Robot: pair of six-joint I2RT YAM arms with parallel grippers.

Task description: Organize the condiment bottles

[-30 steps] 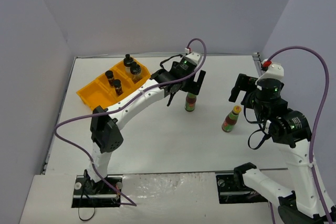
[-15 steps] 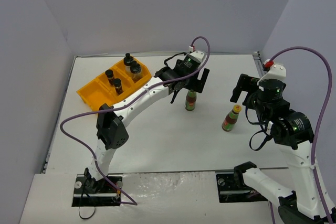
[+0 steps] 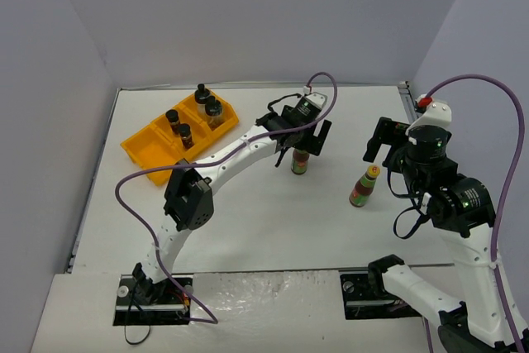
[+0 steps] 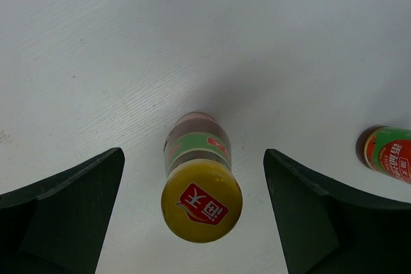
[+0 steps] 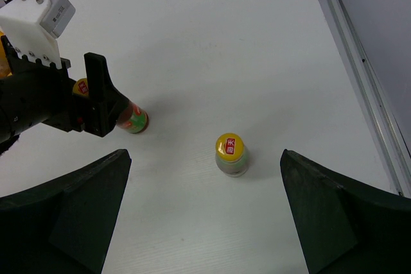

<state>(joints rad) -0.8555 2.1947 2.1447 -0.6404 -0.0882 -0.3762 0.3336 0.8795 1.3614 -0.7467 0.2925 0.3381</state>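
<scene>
One slim yellow-capped sauce bottle [image 3: 300,161] stands upright mid-table. My left gripper [image 3: 303,141] hangs open right above it. In the left wrist view its cap [image 4: 201,201] sits between the two fingers [image 4: 64,213], with a gap on each side. The second sauce bottle [image 3: 364,187] stands to its right, seen in the right wrist view [image 5: 230,153] and at the left wrist view's edge [image 4: 388,152]. My right gripper [image 3: 387,142] is open and empty, above and behind that bottle. Two tiny spice jars [image 3: 179,127] and two wider black-lidded jars [image 3: 208,103] stand in the tray.
The orange compartment tray [image 3: 142,153] lies at the back left, one near compartment showing bare. Grey walls close the table at the back and both sides. A metal rail [image 5: 359,68] runs along the right edge.
My left gripper has moved a little right and toward the front, settling over the first sauce bottle, and its elbow swung right. The right arm barely moved. Both bottles stayed put.
</scene>
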